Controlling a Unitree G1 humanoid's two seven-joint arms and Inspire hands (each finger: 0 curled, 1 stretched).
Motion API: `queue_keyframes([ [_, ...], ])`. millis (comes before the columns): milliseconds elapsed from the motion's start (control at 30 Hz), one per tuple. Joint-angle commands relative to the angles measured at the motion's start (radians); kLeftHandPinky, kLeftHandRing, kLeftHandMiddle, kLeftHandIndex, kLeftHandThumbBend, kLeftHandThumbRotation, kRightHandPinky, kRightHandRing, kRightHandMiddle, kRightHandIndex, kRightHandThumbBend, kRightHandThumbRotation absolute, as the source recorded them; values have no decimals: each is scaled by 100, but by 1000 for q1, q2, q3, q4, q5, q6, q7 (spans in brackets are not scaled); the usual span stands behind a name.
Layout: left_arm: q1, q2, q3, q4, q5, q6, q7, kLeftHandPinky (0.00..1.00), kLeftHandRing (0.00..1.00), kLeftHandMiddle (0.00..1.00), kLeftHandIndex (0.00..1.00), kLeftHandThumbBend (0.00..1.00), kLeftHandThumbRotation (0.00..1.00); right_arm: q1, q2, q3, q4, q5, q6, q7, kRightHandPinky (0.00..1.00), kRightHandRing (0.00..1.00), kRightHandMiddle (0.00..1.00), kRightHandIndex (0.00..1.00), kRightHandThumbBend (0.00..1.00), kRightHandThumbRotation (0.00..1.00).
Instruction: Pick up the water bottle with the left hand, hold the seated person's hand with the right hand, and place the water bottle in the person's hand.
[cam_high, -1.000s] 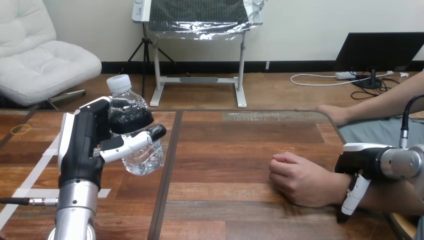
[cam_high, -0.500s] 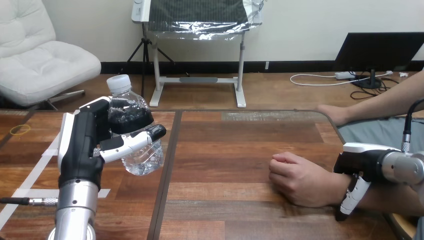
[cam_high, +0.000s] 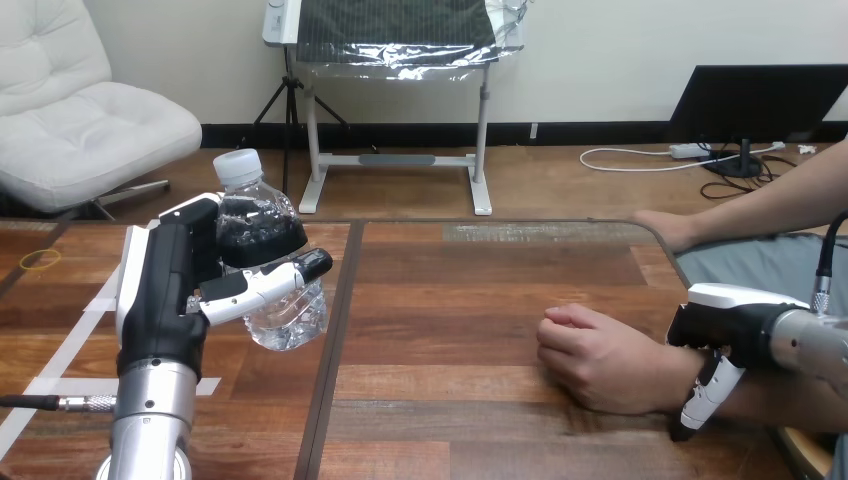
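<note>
Two robot hands work over the desk (cam_high: 480, 290). At the left, the left robot hand (cam_high: 165, 300) is wrapped round the bottle (cam_high: 262, 240), which is near upright, capped and held clear of the desk. At the right, the right robot hand (cam_high: 725, 325) sits over the person's wrist (cam_high: 672, 375), a finger curled down its near side. The person's hand (cam_high: 595, 360), a loose fist, rests on the desk, well apart from the bottle.

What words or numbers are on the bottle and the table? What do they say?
No text can be read.
Water bottle, in the left hand: any print on its dark band is too small to read.
Table: no words, numbers or signs on the wood.
White tape on the table: blank.
</note>
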Motion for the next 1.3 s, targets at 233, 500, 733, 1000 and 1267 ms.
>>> queue_keyframes([
  [233, -67, 3, 6, -45, -5, -5, 2, 27, 34, 39, 43, 62, 0, 70, 58, -8, 55, 36, -38, -61, 16, 22, 29, 30, 74, 0],
  [500, -70, 0, 1, -38, 0, -9, 6, 26, 34, 39, 43, 62, 0, 75, 56, -23, 57, 46, -64, -86, 15, 20, 27, 29, 72, 0],
  [733, -78, 0, -3, -17, -2, -26, 1, 27, 34, 39, 43, 63, 0, 80, 51, -36, 55, 56, -96, -104, 14, 19, 26, 27, 71, 0],
  [1000, -90, 3, -13, 3, 12, -34, 4, 26, 34, 39, 42, 63, 0, 81, 44, -55, 43, 78, -102, -105, 13, 18, 24, 26, 69, 0],
  [1267, -104, 2, -17, 20, 14, -36, 3, 26, 34, 39, 42, 64, 0, 88, 30, -73, 12, 100, -110, -105, 10, 15, 22, 24, 68, 0],
])
